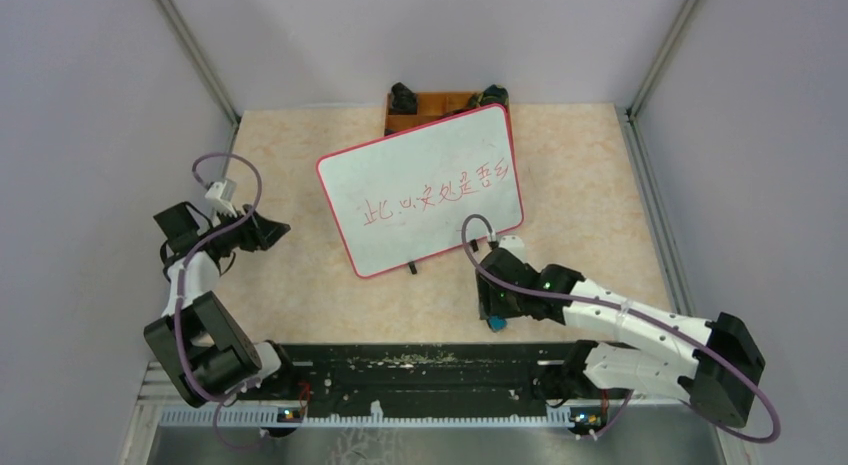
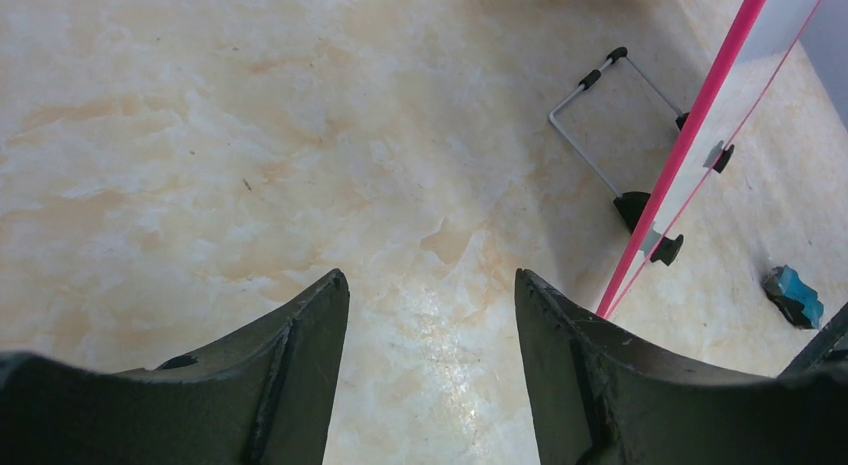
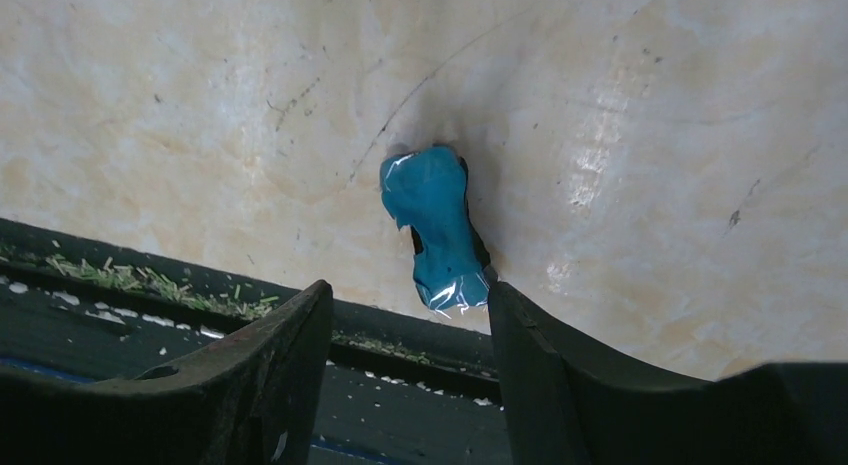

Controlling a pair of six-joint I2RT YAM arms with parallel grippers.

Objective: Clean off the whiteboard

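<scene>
The whiteboard (image 1: 420, 190) stands tilted in the middle of the table, white with a red rim and red handwritten characters across its middle. Its red edge (image 2: 690, 135) and black feet show at the right of the left wrist view. A small blue eraser (image 1: 497, 323) lies on the table near the front edge. In the right wrist view the eraser (image 3: 437, 228) lies just beyond my right fingertip. My right gripper (image 3: 410, 295) is open and empty above it. My left gripper (image 2: 432, 277) is open and empty, left of the board.
A brown wooden tray (image 1: 432, 107) with dark objects stands behind the board at the back. A wire stand (image 2: 600, 105) props the board. A black rail (image 1: 420, 370) with green debris runs along the table's front edge. Grey walls close in both sides.
</scene>
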